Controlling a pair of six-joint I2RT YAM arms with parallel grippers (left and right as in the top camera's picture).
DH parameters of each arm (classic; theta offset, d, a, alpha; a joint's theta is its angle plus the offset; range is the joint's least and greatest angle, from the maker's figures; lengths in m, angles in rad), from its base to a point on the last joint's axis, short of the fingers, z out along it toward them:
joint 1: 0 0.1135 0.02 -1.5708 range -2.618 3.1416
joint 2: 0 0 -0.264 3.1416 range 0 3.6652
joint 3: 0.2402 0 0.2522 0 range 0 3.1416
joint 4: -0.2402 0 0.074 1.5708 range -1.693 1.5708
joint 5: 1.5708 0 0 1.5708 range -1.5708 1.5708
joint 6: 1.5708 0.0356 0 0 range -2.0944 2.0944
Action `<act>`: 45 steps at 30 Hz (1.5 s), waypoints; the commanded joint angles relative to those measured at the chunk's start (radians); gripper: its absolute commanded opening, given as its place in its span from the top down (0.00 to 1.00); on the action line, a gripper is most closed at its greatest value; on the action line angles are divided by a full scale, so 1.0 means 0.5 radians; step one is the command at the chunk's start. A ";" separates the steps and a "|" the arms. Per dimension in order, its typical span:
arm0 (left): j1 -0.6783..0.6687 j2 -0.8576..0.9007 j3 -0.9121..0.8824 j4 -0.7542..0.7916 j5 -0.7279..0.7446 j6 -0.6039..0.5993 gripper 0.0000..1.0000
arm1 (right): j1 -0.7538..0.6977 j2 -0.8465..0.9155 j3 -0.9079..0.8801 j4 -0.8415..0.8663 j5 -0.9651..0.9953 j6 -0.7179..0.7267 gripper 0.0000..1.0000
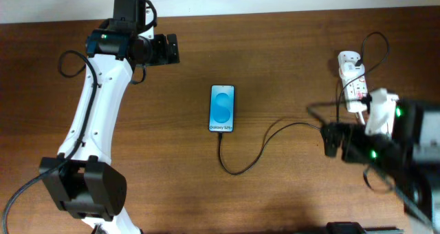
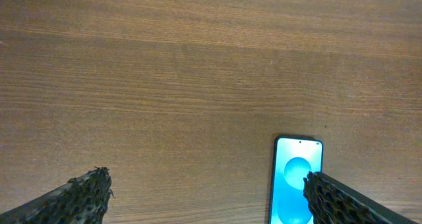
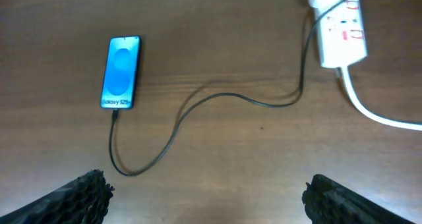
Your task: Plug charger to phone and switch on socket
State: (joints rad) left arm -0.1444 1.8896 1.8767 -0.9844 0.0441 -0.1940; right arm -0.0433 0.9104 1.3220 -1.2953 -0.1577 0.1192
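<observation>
The phone [image 1: 221, 108] lies flat mid-table with its blue screen lit. It also shows in the left wrist view [image 2: 294, 178] and the right wrist view [image 3: 120, 72]. The thin black charger cable [image 1: 256, 155] runs from the phone's near end in a loop toward the white socket [image 1: 353, 79] at the far right; its tip sits at the phone's port [image 3: 115, 114]. The socket also shows in the right wrist view [image 3: 343, 26]. My left gripper [image 1: 170, 48] is open, far left of the phone. My right gripper [image 1: 330, 139] is open, near the socket, holding nothing.
The socket's thick white cord [image 3: 376, 112] curves off to the right. The wooden table [image 1: 275, 62] ends at a pale wall along the back. My right arm's body [image 1: 405, 134] covers the table's right edge.
</observation>
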 commanded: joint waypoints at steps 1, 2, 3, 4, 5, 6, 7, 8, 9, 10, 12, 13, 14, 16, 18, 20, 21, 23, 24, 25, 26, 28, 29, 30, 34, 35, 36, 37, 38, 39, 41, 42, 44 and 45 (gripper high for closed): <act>0.006 0.005 -0.010 -0.002 -0.014 0.017 0.01 | 0.018 -0.297 -0.230 0.146 0.078 -0.022 0.02; 0.006 0.005 -0.010 -0.002 -0.014 0.017 0.01 | 0.019 -0.423 -0.340 0.231 0.080 -0.026 0.02; 0.006 0.005 -0.010 -0.002 -0.014 0.017 0.00 | 0.023 -0.566 -0.484 0.342 0.079 -0.038 0.02; 0.007 0.005 -0.010 -0.002 -0.014 0.017 0.01 | 0.024 -0.653 -0.571 0.407 0.079 -0.040 0.01; 0.006 0.005 -0.010 -0.002 -0.014 0.017 0.01 | 0.024 -0.740 -0.662 0.476 0.077 -0.071 0.02; 0.006 0.005 -0.010 -0.002 -0.014 0.017 0.01 | 0.029 -0.835 -0.758 0.551 0.078 -0.076 0.02; 0.006 0.005 -0.010 -0.002 -0.014 0.017 0.00 | 0.050 -0.947 -0.868 0.636 0.078 -0.076 0.02; 0.006 0.005 -0.010 -0.002 -0.014 0.018 0.01 | 0.079 -1.077 -0.996 0.733 0.077 -0.076 0.01; 0.006 0.005 -0.010 -0.002 -0.014 0.017 0.01 | 0.102 -1.206 -1.122 0.819 0.077 -0.076 0.02; 0.006 0.005 -0.010 -0.002 -0.014 0.017 0.01 | 0.117 -1.295 -1.209 0.876 0.076 -0.075 0.02; 0.006 0.005 -0.010 -0.002 -0.014 0.018 0.01 | 0.139 -1.531 -1.498 1.099 0.069 -0.075 0.02; 0.006 0.005 -0.010 -0.002 -0.014 0.017 0.01 | 0.156 -1.596 -1.591 1.176 0.069 -0.074 0.02; 0.006 0.005 -0.010 -0.002 -0.014 0.017 0.01 | 0.176 -1.653 -1.674 1.252 0.070 -0.075 0.02; 0.006 0.005 -0.010 -0.002 -0.014 0.017 0.01 | 0.206 -1.729 -1.795 1.386 0.071 -0.075 0.02; 0.007 0.005 -0.010 -0.002 -0.014 0.018 0.01 | 0.223 -1.798 -1.926 1.549 0.071 -0.075 0.02; 0.006 0.005 -0.010 -0.002 -0.014 0.017 0.01 | 0.222 -1.814 -2.045 1.702 0.071 -0.075 0.02; 0.006 0.005 -0.010 -0.002 -0.014 0.017 0.01 | 0.222 -1.814 -2.087 1.764 0.072 -0.076 0.01; 0.006 0.005 -0.010 -0.002 -0.014 0.017 0.01 | 0.223 -1.814 -2.186 1.930 0.078 -0.076 0.02; 0.006 0.005 -0.010 -0.002 -0.014 0.017 0.01 | 0.223 -1.814 -2.255 2.061 0.078 -0.076 0.02; 0.007 0.005 -0.010 -0.002 -0.014 0.017 0.01 | 0.223 -1.814 -2.290 2.129 0.078 -0.076 0.02; 0.007 0.005 -0.010 -0.002 -0.014 0.017 0.01 | 0.223 -1.814 -2.332 2.211 0.079 -0.076 0.01; 0.006 0.005 -0.010 -0.002 -0.014 0.017 0.01 | 0.223 -1.814 -2.457 2.436 0.079 -0.076 0.02; 0.006 0.005 -0.010 -0.002 -0.014 0.017 0.01 | 0.223 -1.814 -2.499 2.521 0.079 -0.076 0.02; 0.006 0.005 -0.010 -0.002 -0.014 0.017 0.01 | 0.223 -1.814 -2.548 2.622 0.080 -0.076 0.02; 0.006 0.005 -0.010 -0.002 -0.014 0.017 0.01 | 0.230 -1.814 -2.633 2.799 0.208 -0.075 0.02; 0.007 0.005 -0.010 -0.002 -0.014 0.018 0.01 | 0.230 -1.814 -2.633 2.798 0.240 -0.076 0.02; 0.007 0.005 -0.010 -0.002 -0.014 0.017 0.01 | 0.230 -1.814 -2.633 2.789 0.259 -0.076 0.02; 0.006 0.005 -0.010 -0.002 -0.014 0.017 0.01 | 0.230 -1.814 -2.633 2.748 0.262 -0.076 0.02; 0.006 0.005 -0.010 -0.002 -0.014 0.017 0.01 | 0.230 -1.814 -2.633 2.662 0.274 -0.075 0.02; 0.006 0.005 -0.010 -0.002 -0.014 0.017 0.01 | 0.230 -1.814 -2.633 2.577 0.274 -0.075 0.02; 0.006 0.005 -0.010 -0.002 -0.014 0.017 0.01 | 0.230 -1.814 -2.633 2.420 0.281 -0.075 0.02; 0.006 0.005 -0.010 -0.002 -0.014 0.017 0.01 | 0.230 -1.814 -2.633 2.427 0.282 -0.093 0.02; 0.007 0.005 -0.010 -0.002 -0.014 0.017 0.01 | 0.230 -1.814 -2.633 2.425 0.282 -0.204 0.02; 0.007 0.005 -0.010 -0.002 -0.014 0.017 0.01 | 0.230 -1.814 -2.633 2.425 0.283 -0.218 0.02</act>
State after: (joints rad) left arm -0.1444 1.8896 1.8767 -0.9840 0.0441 -0.1940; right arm 0.0608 0.0139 0.0105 -0.0742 -0.0280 0.0582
